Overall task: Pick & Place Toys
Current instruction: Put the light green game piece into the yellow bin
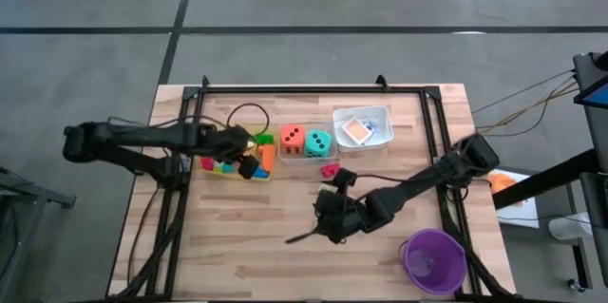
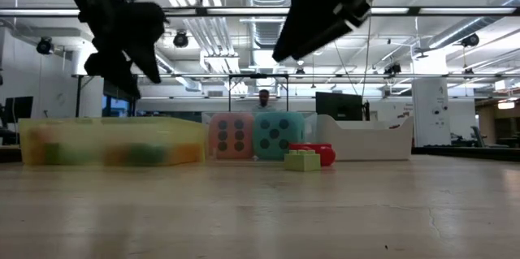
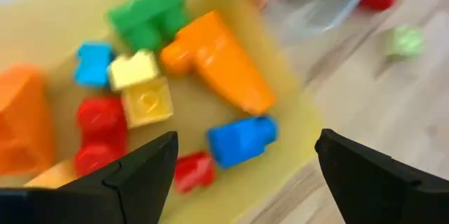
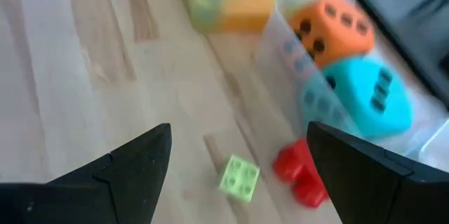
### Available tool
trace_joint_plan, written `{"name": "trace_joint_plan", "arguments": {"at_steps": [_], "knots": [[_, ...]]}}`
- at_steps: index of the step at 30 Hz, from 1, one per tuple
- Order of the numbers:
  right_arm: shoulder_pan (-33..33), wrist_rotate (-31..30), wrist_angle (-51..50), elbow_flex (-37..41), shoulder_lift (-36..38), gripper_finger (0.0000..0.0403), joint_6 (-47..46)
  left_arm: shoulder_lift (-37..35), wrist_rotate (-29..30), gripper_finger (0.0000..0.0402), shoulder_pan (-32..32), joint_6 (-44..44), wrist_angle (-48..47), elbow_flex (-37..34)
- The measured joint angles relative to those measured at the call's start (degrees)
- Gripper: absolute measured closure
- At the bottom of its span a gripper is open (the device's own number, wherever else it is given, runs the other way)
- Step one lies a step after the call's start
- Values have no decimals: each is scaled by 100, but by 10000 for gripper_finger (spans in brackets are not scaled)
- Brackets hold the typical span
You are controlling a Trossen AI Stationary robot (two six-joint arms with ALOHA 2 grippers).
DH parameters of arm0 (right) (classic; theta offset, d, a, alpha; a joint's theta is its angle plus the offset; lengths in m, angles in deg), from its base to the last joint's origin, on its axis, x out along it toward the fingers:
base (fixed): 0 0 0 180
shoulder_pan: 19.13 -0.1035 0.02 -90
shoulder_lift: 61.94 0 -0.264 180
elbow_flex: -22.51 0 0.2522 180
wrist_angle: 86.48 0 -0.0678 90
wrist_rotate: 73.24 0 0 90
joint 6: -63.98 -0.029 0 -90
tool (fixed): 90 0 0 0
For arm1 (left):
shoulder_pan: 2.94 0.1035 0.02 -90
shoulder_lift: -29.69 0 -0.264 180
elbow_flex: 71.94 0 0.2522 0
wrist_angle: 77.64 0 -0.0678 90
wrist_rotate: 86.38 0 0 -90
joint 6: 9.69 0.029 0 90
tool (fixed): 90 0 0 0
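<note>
Left gripper (image 1: 249,154): positioned above the yellow tray (image 1: 220,172), at approx. 9 o'clock from table (image 1: 247,255) centre. Fingers spread wide, nothing between them (left wrist view). Low view shows it hanging clear above the tray.

Yellow tray contents, per left wrist view: green block (image 3: 149,15), long orange block (image 3: 219,61), blue block (image 3: 242,140), small light-blue block (image 3: 92,63), two yellow blocks (image 3: 140,87), red blocks (image 3: 100,131), plus another orange piece (image 3: 24,129) at the frame edge.

Right gripper (image 1: 334,216): over bare table wood, approx. 7 o'clock from the loose blocks, well above the surface (low view). Fingers spread wide, empty (right wrist view).

Loose toys on table: lime-green block (image 4: 239,177) and red block (image 4: 300,171), just beside each other, at approx. 6 o'clock from the clear tray (image 1: 306,157). High view shows them near (image 1: 330,169).

Clear tray: holds orange die (image 1: 292,139) and teal die (image 1: 319,142), side by side, touching or nearly so.

White tray (image 1: 381,113), at 3 o'clock from clear tray: holds small flat cards (image 1: 359,130).

Purple cup (image 1: 435,261): at approx. 4 o'clock table corner, upright.

Low view background: a person, far off, above the dice.
</note>
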Motion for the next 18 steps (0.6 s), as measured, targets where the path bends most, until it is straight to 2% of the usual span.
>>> {"name": "trace_joint_plan", "arguments": {"at_steps": [4,10,15,18], "knots": [[188,480,-170,164,0,74,-718,-100,504,65,-721,-120,738,-68],[575,1154,-391,497,-20,74,-1800,-87,845,65,-1762,60,1833,-132],[821,1322,-329,678,-159,74,-1892,-89,1630,65,-2398,123,2164,-149],[888,1333,-158,711,-250,74,-1840,-87,1812,65,-2613,122,2185,-155]]}}
